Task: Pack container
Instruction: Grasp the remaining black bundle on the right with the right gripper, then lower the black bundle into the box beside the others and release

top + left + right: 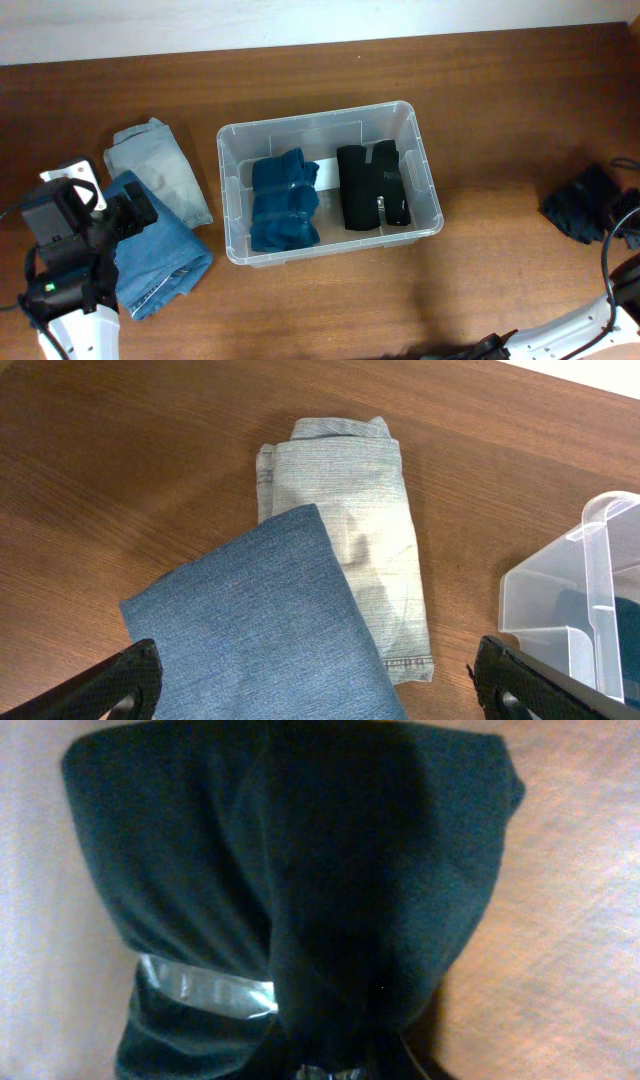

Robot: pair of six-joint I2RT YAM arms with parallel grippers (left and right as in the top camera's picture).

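The clear container (310, 119) stands mid-table and holds a folded blue garment (284, 200) on the left and a black garment (372, 186) on the right. Its corner shows in the left wrist view (590, 590). My left gripper (128, 215) (320, 685) hangs open over folded blue jeans (160, 255) (260, 620), one finger on each side of them. Under those jeans lies a pale denim roll (160, 168) (370, 500). At the far right, my right gripper (628, 212) (330, 1070) is shut on a dark teal garment (582, 203) (300, 850), which hides its fingers.
A shiny strip of clear tape (205, 985) wraps around the dark garment. The brown wooden table (500, 90) meets a white wall at the back. The right arm's white link (590, 325) runs along the front right edge.
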